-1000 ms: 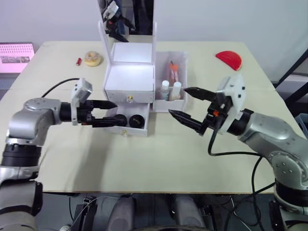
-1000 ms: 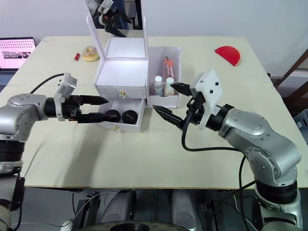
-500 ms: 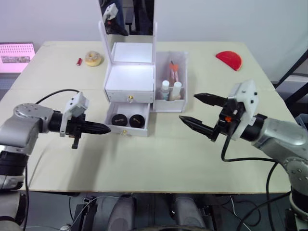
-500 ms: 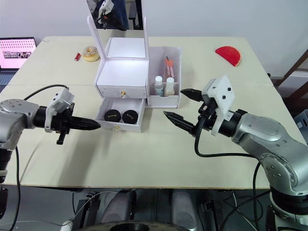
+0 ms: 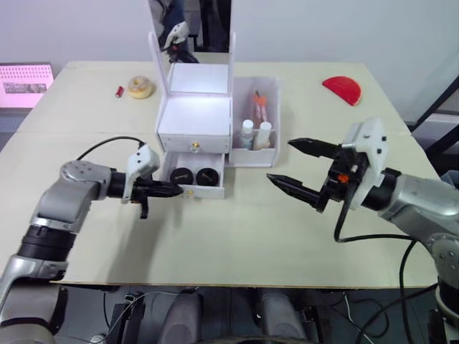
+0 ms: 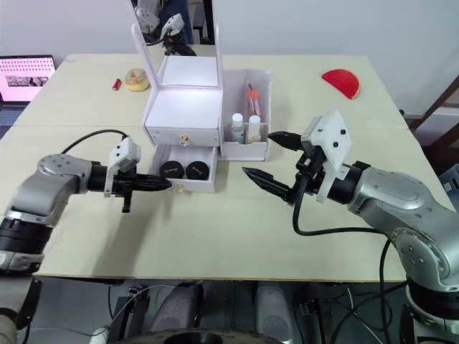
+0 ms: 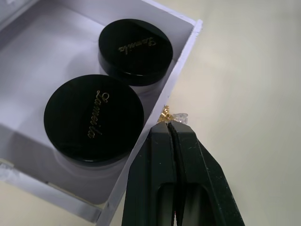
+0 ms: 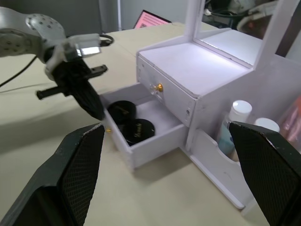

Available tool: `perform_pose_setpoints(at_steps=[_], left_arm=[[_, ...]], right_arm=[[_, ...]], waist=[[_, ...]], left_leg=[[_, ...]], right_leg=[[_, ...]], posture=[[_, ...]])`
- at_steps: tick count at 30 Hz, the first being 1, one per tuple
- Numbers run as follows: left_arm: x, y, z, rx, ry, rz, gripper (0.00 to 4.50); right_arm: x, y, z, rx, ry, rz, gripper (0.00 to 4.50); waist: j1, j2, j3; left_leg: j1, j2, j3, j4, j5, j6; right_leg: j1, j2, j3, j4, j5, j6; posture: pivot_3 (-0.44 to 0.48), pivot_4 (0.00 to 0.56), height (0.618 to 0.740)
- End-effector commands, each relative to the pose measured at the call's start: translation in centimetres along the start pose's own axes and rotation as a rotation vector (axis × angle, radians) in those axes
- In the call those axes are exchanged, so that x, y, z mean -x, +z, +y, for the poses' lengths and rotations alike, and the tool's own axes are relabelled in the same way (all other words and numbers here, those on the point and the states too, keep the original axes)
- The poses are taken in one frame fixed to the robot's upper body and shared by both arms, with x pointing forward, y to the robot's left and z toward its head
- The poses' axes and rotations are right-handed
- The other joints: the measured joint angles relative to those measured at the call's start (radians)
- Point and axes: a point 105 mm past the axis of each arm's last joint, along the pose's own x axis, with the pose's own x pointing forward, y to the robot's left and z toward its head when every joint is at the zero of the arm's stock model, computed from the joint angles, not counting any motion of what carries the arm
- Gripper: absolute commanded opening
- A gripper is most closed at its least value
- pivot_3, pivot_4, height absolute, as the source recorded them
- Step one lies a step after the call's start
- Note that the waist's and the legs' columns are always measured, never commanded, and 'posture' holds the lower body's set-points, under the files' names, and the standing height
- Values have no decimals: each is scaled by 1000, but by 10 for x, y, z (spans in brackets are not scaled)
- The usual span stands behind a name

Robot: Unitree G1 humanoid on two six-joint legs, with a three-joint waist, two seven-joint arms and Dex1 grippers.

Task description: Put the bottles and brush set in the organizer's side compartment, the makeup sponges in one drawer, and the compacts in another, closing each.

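Left gripper (image 7: 170,126) pinched closed, tips at gold knob (image 7: 165,113) of open lower drawer (image 5: 192,180), contact likely. Two compacts (image 7: 94,118) inside, just beyond tips. Right gripper (image 5: 292,166) wide open, empty, near organizer (image 5: 215,122).

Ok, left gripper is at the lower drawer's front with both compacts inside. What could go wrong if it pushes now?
The shut left gripper meets the open white lower drawer at its small gold knob, near the middle of the front; an off-centre push could skew and jam it, or the tips could slip off. The two round black compacts sit loose and might slide. The whole white organizer may shift instead.
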Motion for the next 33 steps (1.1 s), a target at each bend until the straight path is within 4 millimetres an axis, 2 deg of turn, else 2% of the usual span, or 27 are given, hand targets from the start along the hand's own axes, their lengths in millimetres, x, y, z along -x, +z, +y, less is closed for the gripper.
perform_pose_setpoints(at_steps=[1,8,12,19,23,33], left_arm=[[-2,10,10,-12,76,-27,42],[-12,10,29,3,201,-42,42],[-13,16,41,51,252,-86,42],[-28,25,40,84,244,-126,42],[-33,25,48,93,272,-127,42],[-35,23,60,86,290,-109,42]], right_arm=[[-1,10,1,32,7,-37,4500],[-4,13,-2,33,-8,-55,4500],[-5,13,-4,28,-23,-58,4500],[-3,13,-6,18,-75,-66,4500],[-1,13,-5,11,-90,-67,4500],[5,12,-3,5,-119,-57,4500]], waist=[[-1,0,0],[-1,0,0],[0,0,0],[1,0,0],[0,0,0],[0,0,0]], left_leg=[[0,0,0,0,0,0],[3,0,0,0,0,0],[3,0,0,0,0,0],[3,0,0,-1,0,0],[3,0,0,-1,0,0],[5,0,0,0,0,0]], right_leg=[[0,0,0,0,0,0],[2,0,0,1,0,0],[2,0,0,1,0,0],[3,0,0,1,1,1],[3,0,0,0,1,2],[4,0,0,1,0,0]], posture=[[0,150,740],[0,150,740],[0,150,740],[0,150,740],[0,150,740],[0,150,740]])
